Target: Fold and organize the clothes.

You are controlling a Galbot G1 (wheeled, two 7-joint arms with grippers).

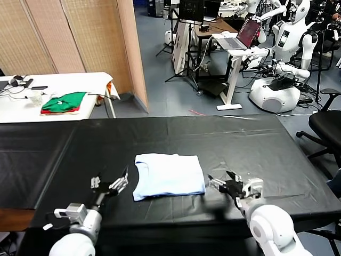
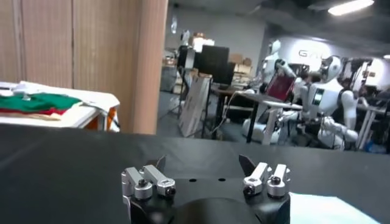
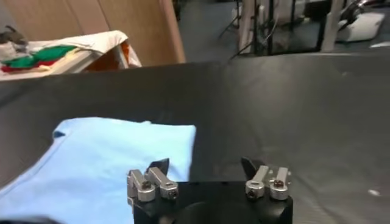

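T-shirt (image 1: pixel 169 175), pale blue and folded into a rectangle, lies flat on the black counter (image 1: pixel 266 144) between both arms, long axis left to right. Right end effector (image 1: pixel 230 185) sits just beside its right edge, spread wide and empty; left end effector (image 1: pixel 113 185) is near its left edge, equally wide.

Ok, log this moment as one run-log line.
T-shirt: folded, flat on black table | left pincer: open, beside shirt | right pincer: open, beside shirt, holding nothing

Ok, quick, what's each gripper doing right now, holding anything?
Left gripper: open, empty, left of the T-shirt.
Right gripper: open, empty, just off the shirt's right edge.
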